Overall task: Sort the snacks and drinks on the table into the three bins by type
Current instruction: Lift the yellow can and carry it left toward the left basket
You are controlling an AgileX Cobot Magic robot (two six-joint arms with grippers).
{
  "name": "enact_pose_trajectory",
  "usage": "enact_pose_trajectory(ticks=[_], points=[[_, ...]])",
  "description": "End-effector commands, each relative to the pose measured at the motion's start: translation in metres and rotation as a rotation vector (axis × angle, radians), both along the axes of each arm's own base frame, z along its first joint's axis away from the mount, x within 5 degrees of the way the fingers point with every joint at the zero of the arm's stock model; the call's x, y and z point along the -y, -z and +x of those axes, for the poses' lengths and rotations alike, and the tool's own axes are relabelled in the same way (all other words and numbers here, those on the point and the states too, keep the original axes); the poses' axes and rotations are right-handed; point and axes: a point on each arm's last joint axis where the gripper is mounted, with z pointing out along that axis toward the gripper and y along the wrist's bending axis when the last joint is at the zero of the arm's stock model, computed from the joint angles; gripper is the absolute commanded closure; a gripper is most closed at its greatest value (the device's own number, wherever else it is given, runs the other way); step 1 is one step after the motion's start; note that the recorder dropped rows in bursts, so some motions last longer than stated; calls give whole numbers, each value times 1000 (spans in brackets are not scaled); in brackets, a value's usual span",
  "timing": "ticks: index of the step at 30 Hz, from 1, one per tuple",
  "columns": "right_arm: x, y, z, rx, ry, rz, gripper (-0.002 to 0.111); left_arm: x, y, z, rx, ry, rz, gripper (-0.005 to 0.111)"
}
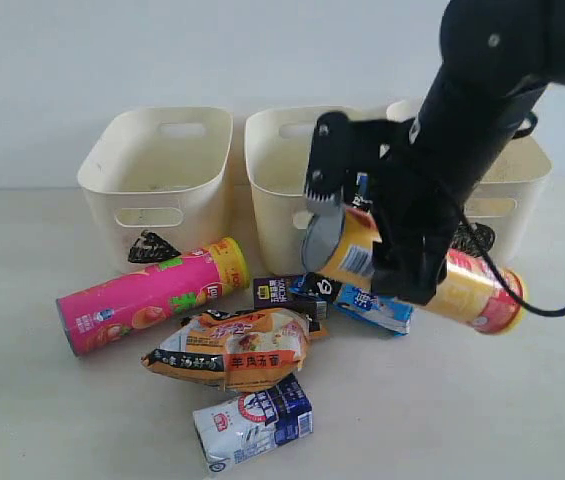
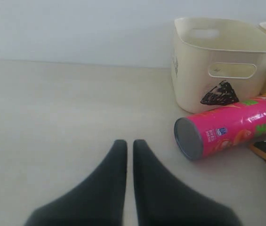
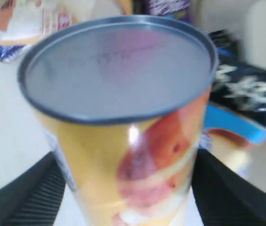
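Note:
My right gripper [image 1: 367, 235] is shut on the yellow-orange chip tube [image 1: 477, 292], holding it tilted in front of the middle and right bins. In the right wrist view the tube [image 3: 123, 141] fills the frame, grey end toward the camera, between my gripper's [image 3: 128, 193] dark fingers [image 3: 24, 197]. The pink tube [image 1: 152, 295] lies on the table [image 1: 52, 420] before the left bin [image 1: 157, 170]. The orange-cream packet [image 1: 232, 350], dark purple carton [image 1: 287, 292], blue packet [image 1: 374, 306] and white-blue carton [image 1: 254, 425] lie clustered. My left gripper [image 2: 129, 143] is shut and empty, over bare table.
The middle bin [image 1: 277, 165] and right bin [image 1: 522, 180] stand against the back wall, the right one largely hidden by my arm. In the left wrist view the triangle-marked bin [image 2: 217, 66] and pink tube [image 2: 231, 127] lie off to one side.

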Motion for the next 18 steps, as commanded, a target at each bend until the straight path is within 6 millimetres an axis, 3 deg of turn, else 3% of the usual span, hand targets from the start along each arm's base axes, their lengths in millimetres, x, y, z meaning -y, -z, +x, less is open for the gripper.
enact_pose_trajectory(ticks=[1, 6, 11, 13, 18], points=[[9, -52, -15, 194, 1, 116, 108, 0, -1, 0, 9, -2, 3, 102], [12, -104, -28, 422, 45, 374, 108, 0, -1, 0, 9, -2, 3, 102], [5, -143, -26, 562, 209, 835, 108, 0, -1, 0, 9, -2, 3, 102], [-1, -146, -19, 566, 299, 988, 108, 0, -1, 0, 9, -2, 3, 102], [-26, -129, -2, 646, 310, 999, 108, 0, -1, 0, 9, -2, 3, 102]])
